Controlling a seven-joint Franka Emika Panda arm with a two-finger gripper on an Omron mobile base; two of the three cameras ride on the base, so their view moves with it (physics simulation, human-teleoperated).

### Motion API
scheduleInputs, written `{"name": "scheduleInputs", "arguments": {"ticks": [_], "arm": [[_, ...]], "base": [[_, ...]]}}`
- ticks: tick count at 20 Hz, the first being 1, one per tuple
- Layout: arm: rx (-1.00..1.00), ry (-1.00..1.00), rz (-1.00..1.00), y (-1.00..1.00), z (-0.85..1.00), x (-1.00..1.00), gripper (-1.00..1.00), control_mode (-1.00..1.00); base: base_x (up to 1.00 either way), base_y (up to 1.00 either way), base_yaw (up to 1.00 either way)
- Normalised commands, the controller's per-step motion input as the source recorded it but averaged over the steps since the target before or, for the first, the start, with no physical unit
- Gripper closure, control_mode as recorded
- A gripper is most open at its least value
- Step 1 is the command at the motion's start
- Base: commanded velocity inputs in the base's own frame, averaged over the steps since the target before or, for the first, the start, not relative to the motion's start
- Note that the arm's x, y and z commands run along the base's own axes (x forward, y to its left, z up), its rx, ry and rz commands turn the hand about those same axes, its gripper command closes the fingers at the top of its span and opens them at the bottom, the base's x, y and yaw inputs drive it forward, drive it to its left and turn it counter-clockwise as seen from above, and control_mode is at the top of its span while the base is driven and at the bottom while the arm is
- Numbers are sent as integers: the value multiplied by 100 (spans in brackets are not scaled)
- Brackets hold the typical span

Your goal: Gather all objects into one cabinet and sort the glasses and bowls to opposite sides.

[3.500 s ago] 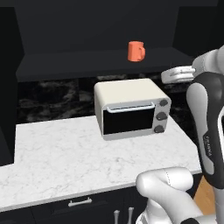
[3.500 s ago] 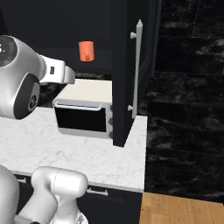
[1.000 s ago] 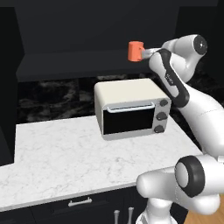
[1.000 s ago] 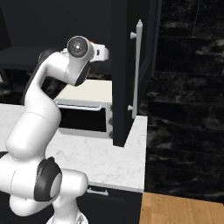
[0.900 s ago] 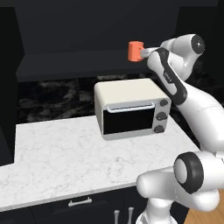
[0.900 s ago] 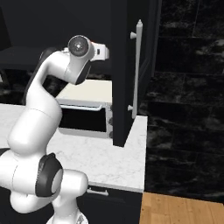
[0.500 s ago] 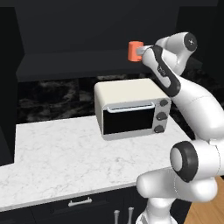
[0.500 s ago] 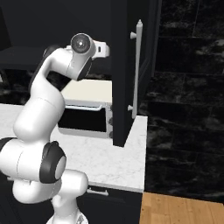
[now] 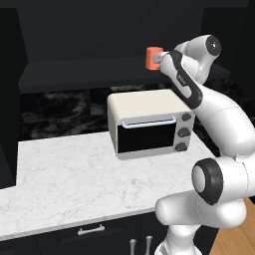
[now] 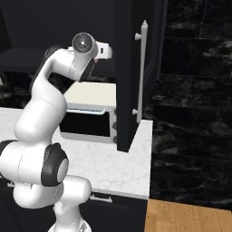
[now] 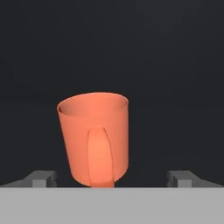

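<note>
While my fingers (image 11: 43,178) stand spread at lower frame, I should centre the orange mug (image 11: 95,138) before pinching.

We see a cream toaster oven (image 9: 149,122) with a dark glass door, silver bar handle and three dark knobs, sitting toward the back right of a white marble counter (image 9: 74,184). Black drawers with short silver handles (image 9: 91,230) sit below; wood floor (image 10: 181,216) at the right.
</note>
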Motion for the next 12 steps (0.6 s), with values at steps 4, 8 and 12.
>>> {"name": "scheduleInputs", "arguments": {"ticks": [4,8,12], "arm": [[0,5,0,6,-3,6,-100,-100],[0,3,0,4,0,14,-100,-100],[0,1,0,4,0,19,-100,-100]], "base": [[0,0,0],[0,0,0],[0,0,0]]}}
